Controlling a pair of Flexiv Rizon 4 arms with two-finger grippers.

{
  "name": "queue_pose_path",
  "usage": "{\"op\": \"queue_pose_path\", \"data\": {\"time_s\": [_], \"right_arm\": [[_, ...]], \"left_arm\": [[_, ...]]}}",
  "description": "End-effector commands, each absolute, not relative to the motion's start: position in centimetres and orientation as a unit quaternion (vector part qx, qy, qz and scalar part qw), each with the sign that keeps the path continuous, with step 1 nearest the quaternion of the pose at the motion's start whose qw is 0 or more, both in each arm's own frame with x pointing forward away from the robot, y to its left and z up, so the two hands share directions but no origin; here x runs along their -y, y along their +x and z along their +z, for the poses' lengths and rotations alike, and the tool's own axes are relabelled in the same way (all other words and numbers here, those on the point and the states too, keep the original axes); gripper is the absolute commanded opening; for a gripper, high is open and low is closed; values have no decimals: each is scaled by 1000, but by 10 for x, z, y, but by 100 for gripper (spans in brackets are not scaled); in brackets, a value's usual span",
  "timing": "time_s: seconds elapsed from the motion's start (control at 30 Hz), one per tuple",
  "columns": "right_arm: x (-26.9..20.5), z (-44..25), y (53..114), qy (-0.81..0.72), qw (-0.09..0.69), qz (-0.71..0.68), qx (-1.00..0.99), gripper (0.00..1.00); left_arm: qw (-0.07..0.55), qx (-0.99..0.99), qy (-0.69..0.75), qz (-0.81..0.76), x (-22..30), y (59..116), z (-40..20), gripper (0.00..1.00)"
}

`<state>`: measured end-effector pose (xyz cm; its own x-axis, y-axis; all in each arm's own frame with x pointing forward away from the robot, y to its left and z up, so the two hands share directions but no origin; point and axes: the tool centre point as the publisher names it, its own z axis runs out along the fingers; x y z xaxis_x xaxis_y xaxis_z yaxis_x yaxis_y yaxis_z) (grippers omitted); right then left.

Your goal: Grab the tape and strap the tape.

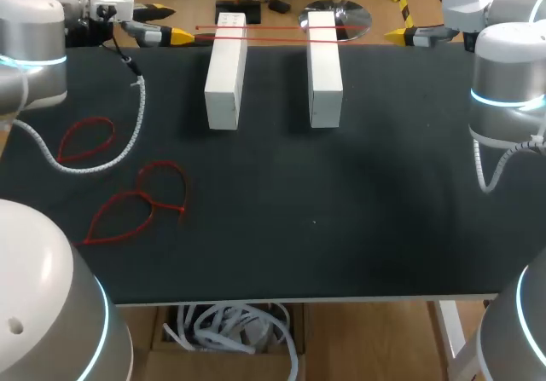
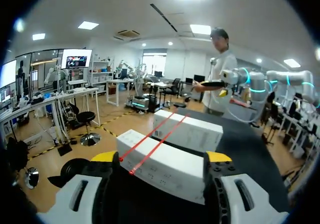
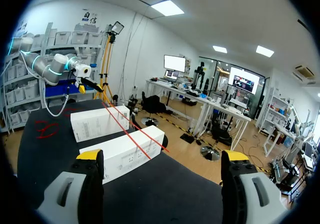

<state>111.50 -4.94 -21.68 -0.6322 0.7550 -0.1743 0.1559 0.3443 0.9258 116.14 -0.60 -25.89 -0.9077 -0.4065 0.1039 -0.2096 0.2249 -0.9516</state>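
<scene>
**Red tape: two lengths straight, three looped**

Two thin red tapes (image 1: 273, 29) lie straight and nearly parallel across the tops of two white blocks (image 1: 227, 74) near the table's (image 1: 341, 228) far edge. Three red looped tapes (image 1: 139, 193) lie flat near its left edge.

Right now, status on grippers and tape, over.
Left gripper open, right gripper open, both empty. Red tape strips lie across both white blocks. Nothing blocking; red loops lie aside.

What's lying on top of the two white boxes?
Two thin red straps cross the far ends of both white boxes, bridging the gap between them. Anything underneath the boxes is hidden.
</scene>
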Motion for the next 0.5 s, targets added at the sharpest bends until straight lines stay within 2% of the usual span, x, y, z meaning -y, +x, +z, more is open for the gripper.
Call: {"op": "queue_pose_path", "data": {"time_s": [0.03,0.07,0.1,0.17,0.27,0.4,0.5], "right_arm": [[50,-217,1115,300,307,488,-760,100],[50,-217,1115,300,307,488,-760,100],[50,-217,1115,300,307,488,-760,100],[50,-217,1115,300,307,488,-760,100],[50,-217,1115,300,307,488,-760,100],[50,-217,1115,300,307,488,-760,100],[50,-217,1115,300,307,488,-760,100]], "left_arm": [[59,-778,-177,-600,7,1173,-265,27],[57,-776,-176,-603,8,1174,-266,6],[57,-776,-174,-604,8,1175,-266,2],[54,-775,-171,-606,9,1177,-267,22],[50,-775,-164,-609,11,1179,-268,21],[45,-774,-160,-612,12,1182,-270,31],[44,-773,-158,-613,12,1184,-272,33]]}}
